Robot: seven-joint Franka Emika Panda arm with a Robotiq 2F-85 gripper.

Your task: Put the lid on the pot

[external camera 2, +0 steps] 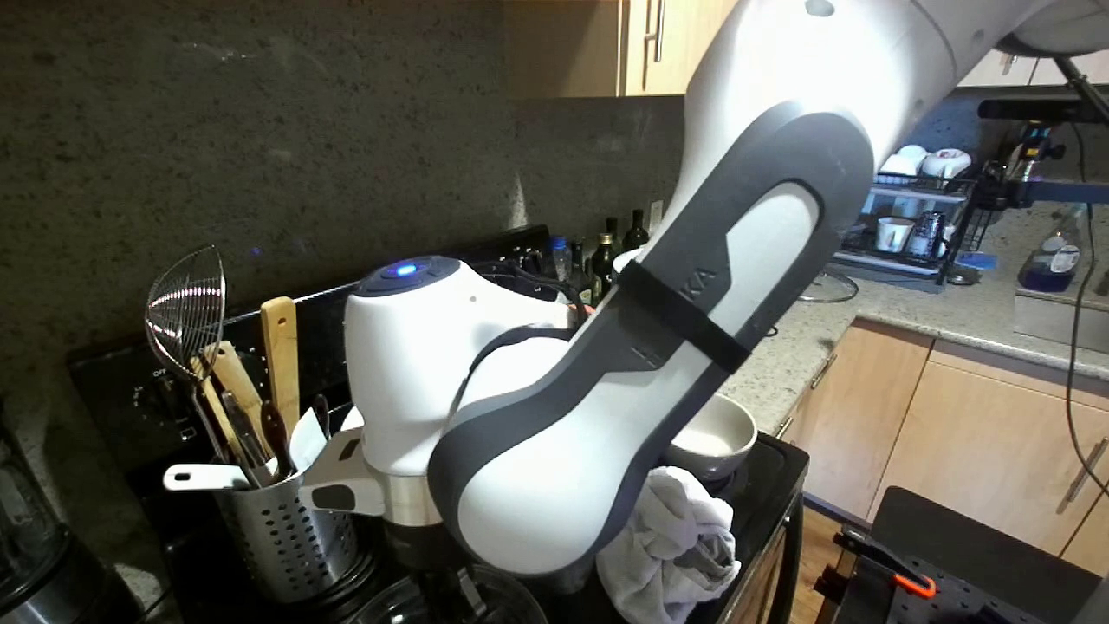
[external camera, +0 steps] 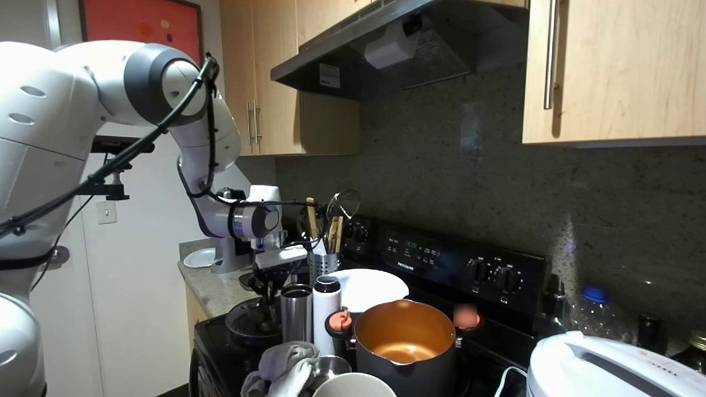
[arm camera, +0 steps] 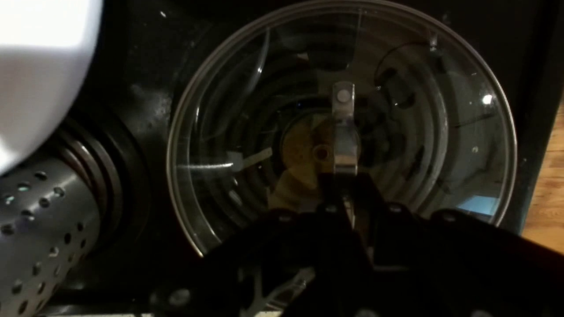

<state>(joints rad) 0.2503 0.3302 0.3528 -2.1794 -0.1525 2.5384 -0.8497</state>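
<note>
The lid (arm camera: 246,145) is round see-through glass with a thin rim and a metal strap handle (arm camera: 344,132). It lies flat on or just above a front stove burner; I cannot tell whether it touches. It also shows in both exterior views (external camera: 242,324) (external camera 2: 515,600). My gripper (arm camera: 348,187) points down at the lid's middle, its fingers closed on both sides of the handle. It also shows in both exterior views (external camera: 269,309) (external camera 2: 450,594). The pot (external camera: 424,375), dark grey outside and coppery inside with two orange-topped side handles, stands uncovered on the stove. My arm mostly hides it in an exterior view.
A steel tumbler (external camera: 297,314) and white bottle (external camera: 327,317) stand between lid and pot. A perforated utensil holder (external camera 2: 290,542) and white round dish (external camera: 372,289) stand behind. A grey towel (external camera: 287,361), small metal bowl (external camera: 331,365) and white bowl (external camera: 354,386) are near the pot.
</note>
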